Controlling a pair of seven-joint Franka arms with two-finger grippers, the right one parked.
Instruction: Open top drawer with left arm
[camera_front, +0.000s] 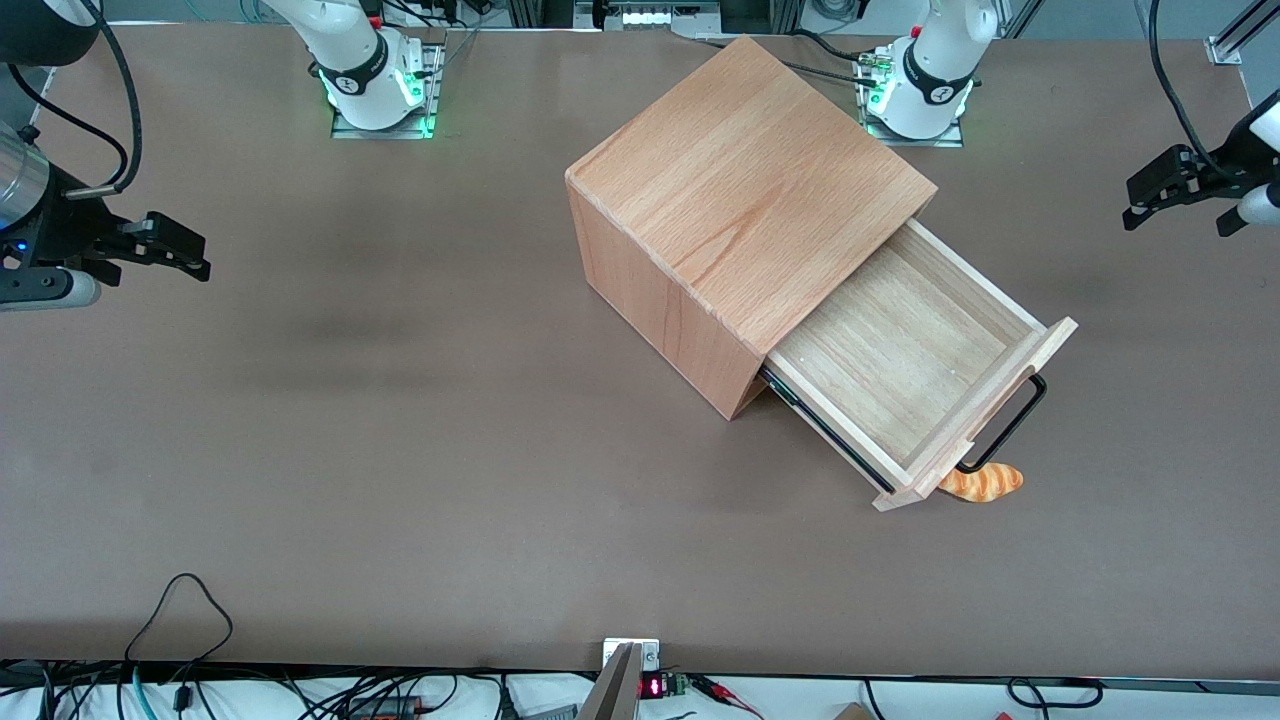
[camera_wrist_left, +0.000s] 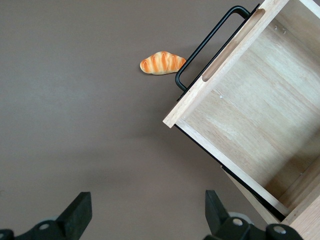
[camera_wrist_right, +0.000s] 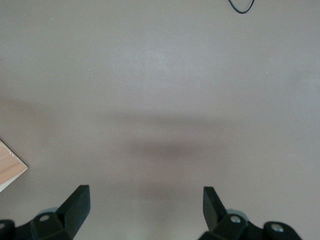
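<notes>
The top drawer (camera_front: 900, 350) stands pulled far out of the beech cube cabinet (camera_front: 740, 190); its pale plank inside shows and holds nothing. Its thin black wire handle (camera_front: 1010, 420) sits on the flat front panel. My left gripper (camera_front: 1178, 220) hangs open and empty above the table toward the working arm's end, well apart from the drawer and farther from the front camera than the handle. In the left wrist view the fingers (camera_wrist_left: 75, 215) are wide apart around bare table, with the drawer (camera_wrist_left: 250, 115) and handle (camera_wrist_left: 207, 42) in sight.
A small orange croissant (camera_front: 985, 483) lies on the brown table just below the handle's near end; it also shows in the left wrist view (camera_wrist_left: 162, 63). Cables run along the table's front edge (camera_front: 180, 600). The arm bases stand at the back edge.
</notes>
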